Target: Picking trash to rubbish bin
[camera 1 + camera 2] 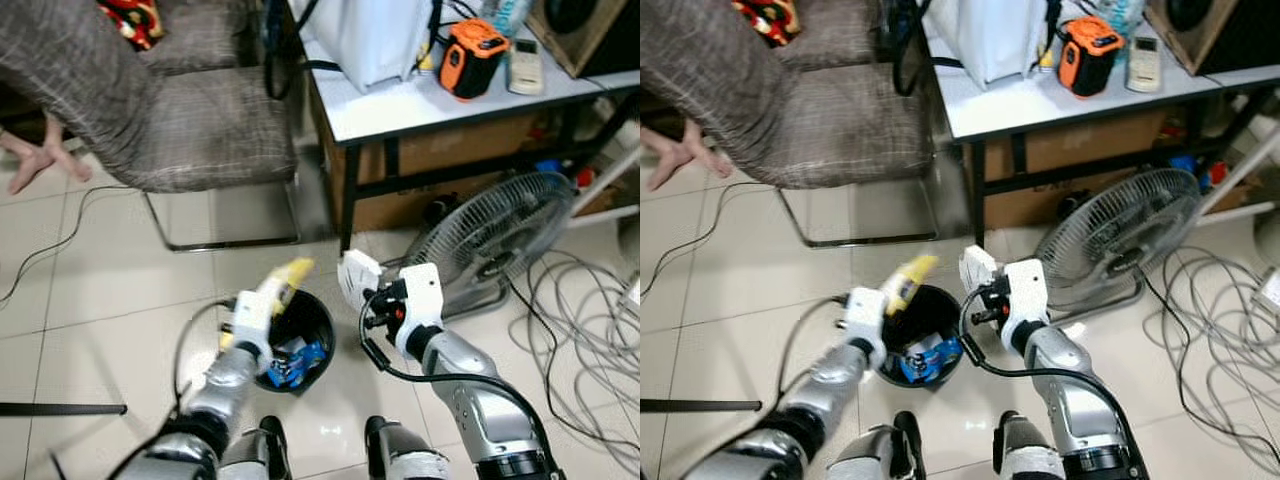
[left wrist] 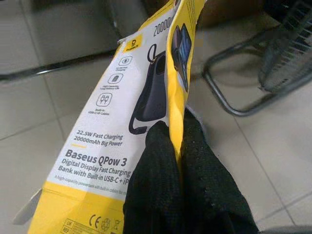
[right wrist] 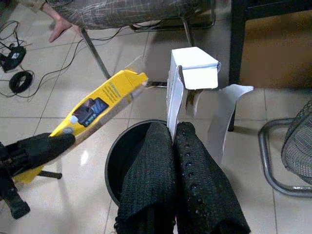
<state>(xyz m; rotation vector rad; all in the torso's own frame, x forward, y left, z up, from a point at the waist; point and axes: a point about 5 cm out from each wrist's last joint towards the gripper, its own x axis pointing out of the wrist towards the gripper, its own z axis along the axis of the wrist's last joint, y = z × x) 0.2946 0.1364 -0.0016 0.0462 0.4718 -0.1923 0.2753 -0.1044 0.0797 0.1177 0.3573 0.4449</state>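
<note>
— What's the left end effector point(image 1: 268, 300) got from where you stand?

— A flattened yellow box point(image 1: 284, 280), pinched tight between its two black fingers point(image 2: 195, 195). It sits just above the far left rim of the black rubbish bin point(image 1: 322, 312), tilted up and away from the robot. From the head views it's just a yellow strip; the left wrist view lets me read the print, "Baseus QPow 3" and "20000mAh", with a picture of a power bank.

— And the right end effector point(image 1: 362, 290)?

— Closed on a white carton point(image 3: 193, 68) with loose flaps, held beside the far right edge of the bin. The right wrist view shows both pieces at once: the white carton upright over the rim, the yellow box slanting in from the other side, the bin's dark mouth below them.

— Anything in the bin?

— Blue and white scraps point(image 1: 297, 362) at the bottom, seen from the head views.

— How are the arms?

— Both silver forearms reach forward and slightly inward, wrists raised over the bin, which stands on the tiled floor point(image 1: 120, 300) just ahead of the robot's feet.

— Around them?

— A grey chair point(image 1: 190, 110) to the left, a person's bare feet by it, a floor fan point(image 1: 495, 235) to the right, and a worktop point(image 1: 400, 105) carrying an orange device point(image 1: 472, 58).
</note>
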